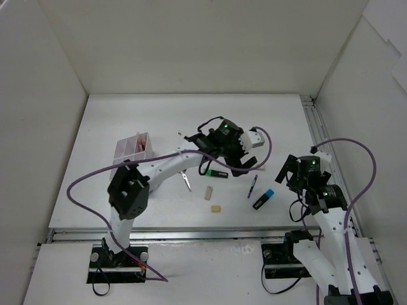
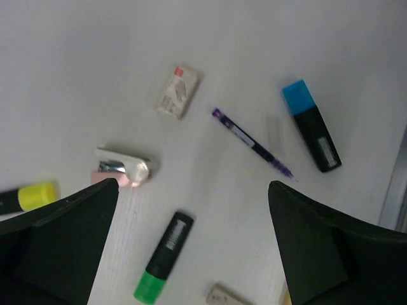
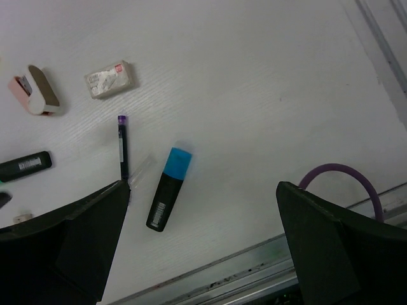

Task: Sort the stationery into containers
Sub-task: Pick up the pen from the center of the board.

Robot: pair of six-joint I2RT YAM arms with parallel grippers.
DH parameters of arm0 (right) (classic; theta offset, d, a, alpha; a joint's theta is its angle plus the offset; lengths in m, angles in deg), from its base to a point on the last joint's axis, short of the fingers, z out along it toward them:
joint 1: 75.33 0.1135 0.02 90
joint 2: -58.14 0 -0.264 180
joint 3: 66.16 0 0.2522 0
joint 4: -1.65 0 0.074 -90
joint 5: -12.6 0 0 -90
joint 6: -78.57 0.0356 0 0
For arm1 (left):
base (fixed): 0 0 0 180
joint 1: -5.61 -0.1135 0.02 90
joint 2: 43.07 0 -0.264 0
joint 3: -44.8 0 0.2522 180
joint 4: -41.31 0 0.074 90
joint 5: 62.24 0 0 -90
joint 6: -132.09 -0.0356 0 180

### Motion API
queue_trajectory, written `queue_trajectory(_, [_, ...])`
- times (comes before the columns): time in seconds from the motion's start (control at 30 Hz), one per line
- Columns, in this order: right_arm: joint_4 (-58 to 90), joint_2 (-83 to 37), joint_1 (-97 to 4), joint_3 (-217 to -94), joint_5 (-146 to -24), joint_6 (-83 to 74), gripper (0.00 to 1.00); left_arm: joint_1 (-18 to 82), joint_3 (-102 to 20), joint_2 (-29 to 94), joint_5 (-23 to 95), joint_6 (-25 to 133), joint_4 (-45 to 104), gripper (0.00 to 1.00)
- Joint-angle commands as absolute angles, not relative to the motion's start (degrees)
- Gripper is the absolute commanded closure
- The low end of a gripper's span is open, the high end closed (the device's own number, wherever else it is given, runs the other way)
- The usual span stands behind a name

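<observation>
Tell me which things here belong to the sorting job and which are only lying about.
Job:
blue highlighter, green highlighter, yellow highlighter, pen, eraser, correction tape, scissors, divided box.

Not the job:
purple cable, metal rail.

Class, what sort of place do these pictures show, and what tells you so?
Probably a robot test cell: a white table boxed in by plain panels, a left arm and right arm bolted at its near edge, stationery scattered about.
</observation>
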State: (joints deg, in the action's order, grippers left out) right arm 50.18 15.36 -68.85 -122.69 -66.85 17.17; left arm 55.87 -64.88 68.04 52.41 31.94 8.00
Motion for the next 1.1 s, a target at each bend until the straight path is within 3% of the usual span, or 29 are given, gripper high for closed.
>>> queue_trajectory(0.0, [57.2,18.5,-68.5,-127.6,-60.0,21.3,0.02,54.8,-81.0,77.0,51.7,27.9,-3.2,0.0])
queue_trajectory(0.03, [59.0,19.4,-68.5,-127.9,-58.5,22.4,0.02,55.5,-88.6,79.2,49.8,36.8,-4.9,0.01])
queue_trajectory(0.13, [59.4,23.2,-68.5,-127.3,-54.3,25.5,0.02,57.9,-90.4,83.4,45.1,49.6,-3.7,0.06])
queue_trajectory(0.3, [61.3,25.6,-68.4,-128.3,-51.8,26.0,0.02,63.3,-90.4,86.4,32.5,55.9,-4.7,0.07])
queue_trajectory(0.4, [61.4,26.1,-68.4,-128.0,-52.1,25.9,0.02,64.0,-89.6,87.1,30.8,59.2,-3.7,0.12])
queue_trajectory(0.6, [61.4,26.3,-68.3,-127.7,-52.6,25.7,0.02,65.6,-91.8,91.1,24.4,66.7,-5.6,0.28])
queue_trajectory(0.93, [61.4,26.8,-68.5,-127.3,-52.4,25.7,0.02,66.2,-92.9,95.8,21.3,70.6,-5.1,0.44])
queue_trajectory(1.07, [61.4,26.3,-68.5,-127.3,-52.3,25.7,0.02,66.7,-93.0,96.9,20.8,70.2,-4.6,0.62])
